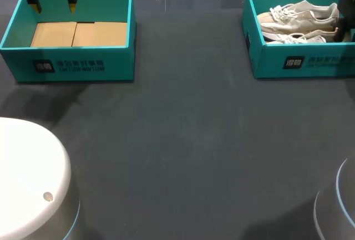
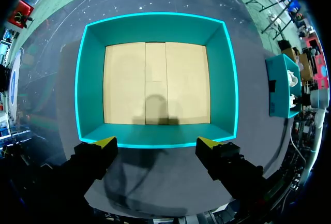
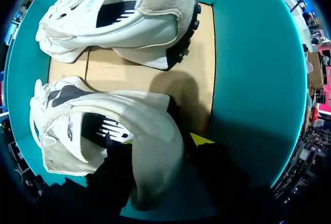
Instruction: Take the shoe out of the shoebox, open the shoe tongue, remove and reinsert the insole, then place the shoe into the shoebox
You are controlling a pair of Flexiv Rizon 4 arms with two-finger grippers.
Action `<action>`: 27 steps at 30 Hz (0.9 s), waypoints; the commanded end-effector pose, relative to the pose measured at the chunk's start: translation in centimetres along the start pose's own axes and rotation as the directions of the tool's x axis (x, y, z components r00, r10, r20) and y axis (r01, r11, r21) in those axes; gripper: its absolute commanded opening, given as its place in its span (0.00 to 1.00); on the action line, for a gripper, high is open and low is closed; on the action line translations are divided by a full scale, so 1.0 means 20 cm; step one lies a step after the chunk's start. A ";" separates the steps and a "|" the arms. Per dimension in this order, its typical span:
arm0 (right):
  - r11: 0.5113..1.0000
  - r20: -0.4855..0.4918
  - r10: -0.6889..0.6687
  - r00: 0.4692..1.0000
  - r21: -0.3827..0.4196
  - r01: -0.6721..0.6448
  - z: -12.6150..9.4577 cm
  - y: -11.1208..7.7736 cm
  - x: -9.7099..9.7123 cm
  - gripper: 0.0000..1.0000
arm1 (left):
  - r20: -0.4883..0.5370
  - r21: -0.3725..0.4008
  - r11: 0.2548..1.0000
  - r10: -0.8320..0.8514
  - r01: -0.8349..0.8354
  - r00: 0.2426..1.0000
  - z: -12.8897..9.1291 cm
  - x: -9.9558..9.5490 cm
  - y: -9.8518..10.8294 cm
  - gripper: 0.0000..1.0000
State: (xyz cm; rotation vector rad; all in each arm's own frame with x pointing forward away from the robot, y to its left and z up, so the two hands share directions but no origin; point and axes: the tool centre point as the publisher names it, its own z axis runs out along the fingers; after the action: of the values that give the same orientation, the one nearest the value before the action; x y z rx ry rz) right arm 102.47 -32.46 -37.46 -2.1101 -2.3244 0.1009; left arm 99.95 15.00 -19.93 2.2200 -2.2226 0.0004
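Two white shoes lie in the teal shoebox (image 1: 299, 62) at the right. My right gripper (image 3: 155, 154) is down inside this box at the heel of the nearer shoe (image 3: 103, 125). One finger is inside the shoe's opening and the yellow-tipped finger (image 3: 200, 139) is against the outside of the heel, so the gripper is closing on the heel. The other shoe (image 3: 129, 17) lies farther ahead. In the head view the dark right arm (image 1: 348, 15) shows, over the shoes (image 1: 299, 21). My left gripper (image 1: 54, 6) hangs open over the far wall of the other box.
A second teal box (image 2: 155, 27) at the far left holds only a cardboard floor (image 1: 77, 34). My left gripper (image 2: 156, 142) is above its rim, touching nothing. Dark tabletop (image 1: 183, 140) spreads between the boxes. White robot bases (image 1: 28, 179) sit at the near corners.
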 end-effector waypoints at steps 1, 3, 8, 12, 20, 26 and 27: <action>1.000 0.001 0.003 1.000 0.003 -0.003 0.00 0.00 0.00 0.41 | 0.000 0.000 1.000 0.000 0.000 1.000 0.00 0.00 0.00 1.00; 1.000 0.002 0.003 1.000 0.003 -0.003 0.00 0.00 0.00 0.38 | 0.000 0.000 1.000 0.000 0.000 1.000 0.00 0.00 0.00 1.00; 1.000 0.003 0.007 1.000 0.003 -0.007 -0.01 -0.01 0.01 0.30 | 0.000 0.000 1.000 0.000 0.000 1.000 0.00 0.00 0.00 1.00; 1.000 0.007 0.013 1.000 0.001 -0.013 -0.01 -0.01 0.00 0.12 | 0.000 0.000 1.000 0.000 0.000 1.000 0.00 0.00 0.00 1.00; 0.999 0.017 0.031 0.999 -0.010 -0.031 -0.04 -0.02 -0.01 0.00 | 0.000 0.000 1.000 0.000 0.000 1.000 0.00 0.00 0.00 1.00; 0.999 0.008 0.043 0.999 -0.024 -0.042 -0.07 -0.01 -0.02 0.00 | 0.000 0.000 1.000 0.000 0.000 1.000 0.00 0.00 0.00 1.00; 0.999 0.008 0.043 0.999 -0.025 -0.043 -0.07 -0.01 -0.02 0.00 | 0.000 0.000 1.000 0.000 0.000 1.000 0.00 0.00 0.00 1.00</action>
State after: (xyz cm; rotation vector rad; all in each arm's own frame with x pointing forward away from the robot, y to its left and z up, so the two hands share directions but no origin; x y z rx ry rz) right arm 102.71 -32.91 -36.46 -2.1749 -2.2951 0.0903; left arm 99.95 15.00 -19.93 2.2200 -2.2226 0.0004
